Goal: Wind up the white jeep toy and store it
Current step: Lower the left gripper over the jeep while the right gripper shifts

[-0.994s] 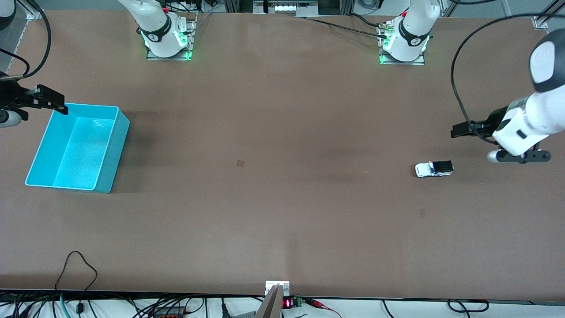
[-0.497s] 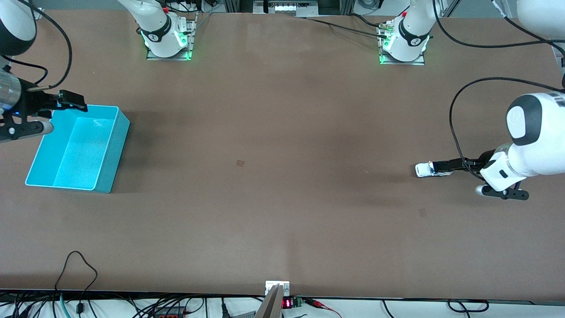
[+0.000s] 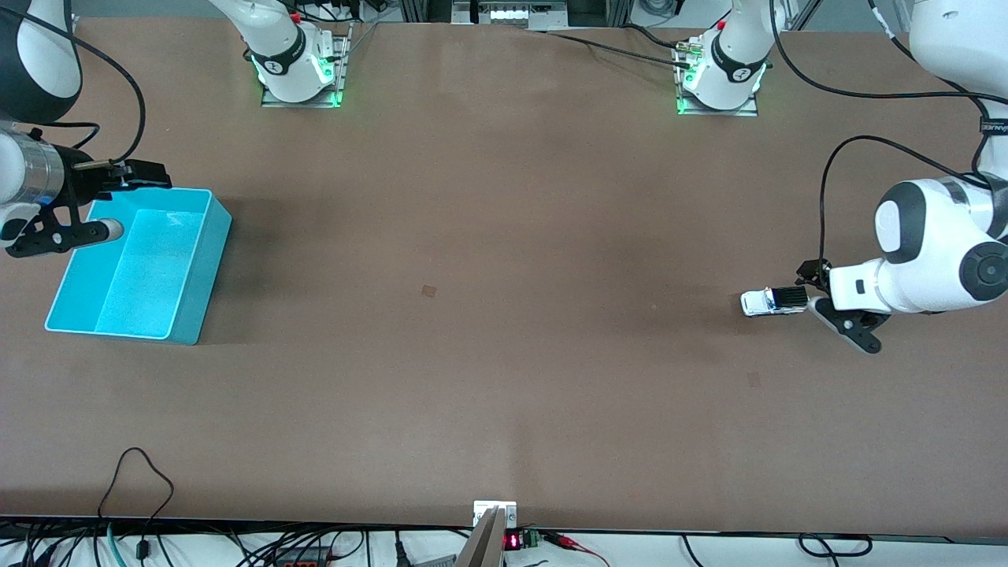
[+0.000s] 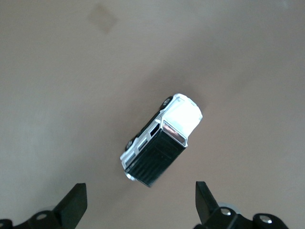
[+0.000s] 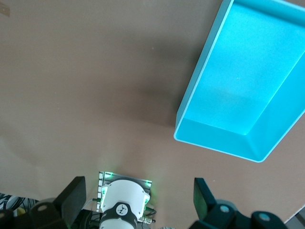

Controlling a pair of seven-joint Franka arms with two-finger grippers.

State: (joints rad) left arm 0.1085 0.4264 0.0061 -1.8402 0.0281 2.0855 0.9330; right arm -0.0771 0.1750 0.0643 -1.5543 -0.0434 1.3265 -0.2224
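No writing is readable. The jeep (image 3: 774, 301) sits on the table (image 3: 504, 315) toward the left arm's end, untouched below the left gripper's (image 4: 140, 205) spread fingers. The right gripper (image 3: 146, 175), also spread and empty, hovers over the bin's (image 3: 197, 268) rim.

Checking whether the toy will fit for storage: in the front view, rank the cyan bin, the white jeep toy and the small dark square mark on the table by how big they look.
1. Cyan bin, by far the largest.
2. White jeep toy, much smaller than the bin.
3. Dark square mark, the smallest.
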